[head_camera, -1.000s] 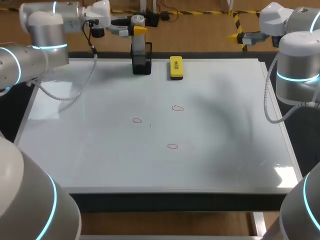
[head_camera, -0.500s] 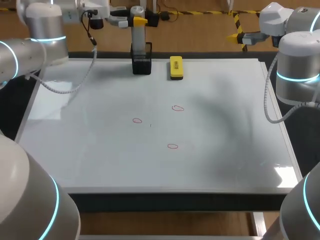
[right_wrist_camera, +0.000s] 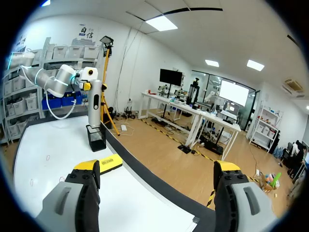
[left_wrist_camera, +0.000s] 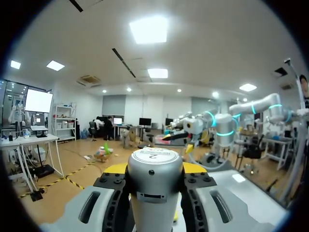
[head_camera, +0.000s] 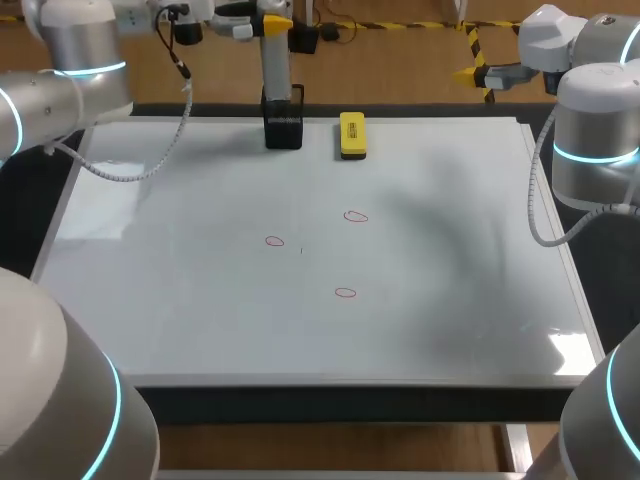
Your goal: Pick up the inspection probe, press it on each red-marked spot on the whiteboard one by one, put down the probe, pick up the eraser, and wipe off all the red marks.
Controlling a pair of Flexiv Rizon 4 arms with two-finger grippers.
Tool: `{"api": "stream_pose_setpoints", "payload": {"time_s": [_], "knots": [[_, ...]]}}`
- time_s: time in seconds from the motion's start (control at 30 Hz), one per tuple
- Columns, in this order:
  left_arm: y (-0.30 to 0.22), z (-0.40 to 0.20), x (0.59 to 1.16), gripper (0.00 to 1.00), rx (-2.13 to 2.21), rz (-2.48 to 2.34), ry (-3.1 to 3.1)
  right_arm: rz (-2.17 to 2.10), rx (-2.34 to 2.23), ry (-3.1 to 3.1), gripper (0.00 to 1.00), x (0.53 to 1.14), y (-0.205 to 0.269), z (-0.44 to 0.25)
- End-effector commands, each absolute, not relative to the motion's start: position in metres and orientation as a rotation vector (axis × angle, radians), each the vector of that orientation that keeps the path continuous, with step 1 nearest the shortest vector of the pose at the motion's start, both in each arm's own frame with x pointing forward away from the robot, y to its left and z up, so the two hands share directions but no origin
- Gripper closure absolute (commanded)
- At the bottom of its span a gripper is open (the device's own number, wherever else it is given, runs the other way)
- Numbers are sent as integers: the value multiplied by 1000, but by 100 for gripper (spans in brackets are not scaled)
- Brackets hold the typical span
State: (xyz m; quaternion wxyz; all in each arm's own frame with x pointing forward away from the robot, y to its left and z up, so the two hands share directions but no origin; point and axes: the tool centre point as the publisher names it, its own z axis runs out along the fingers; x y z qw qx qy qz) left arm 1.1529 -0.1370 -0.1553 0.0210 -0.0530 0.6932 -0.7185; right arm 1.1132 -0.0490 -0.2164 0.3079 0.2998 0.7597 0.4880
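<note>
**Whiteboard (head_camera: pixel 200 320) marked, probe (head_camera: pixel 275 60) in the left gripper (left_wrist_camera: pixel 154 170)**

White board surface covers the table, lying flat. At its far edge, left of centre, the left gripper is clenched on the silver probe, with a yellow tip pressed to each side near the top. The probe stands upright over a black holder (head_camera: pixel 283 128). Its lower end seems to sit at the holder's mouth, though whether it is clear of the holder is hard to tell. Just right of the holder, the yellow eraser (head_camera: pixel 352 135) lies on the board. Three red marks (head_camera: pixel 345 292), small ovals set apart from one another, sit mid-board. Beyond the board's far right corner, the right gripper (right_wrist_camera: pixel 157 166) hangs released, its fingers spread wide.
</note>
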Motion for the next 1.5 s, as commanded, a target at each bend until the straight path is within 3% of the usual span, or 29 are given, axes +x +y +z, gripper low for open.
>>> {"api": "stream_pose_setpoints", "payload": {"time_s": [0.03, 0.63, 1.5], "knots": [[-129, -139, 1135, 100, -246, -2168, 2114, 1290, 792, 2012, 0, 1114, -49, -216], [-79, -134, 1098, 100, -305, -2109, 2031, 1290, 792, 2012, 0, 1114, -49, -216], [-25, -182, 1061, 100, -248, -2062, 2030, 1290, 792, 2012, 0, 1114, -49, -216]]}}
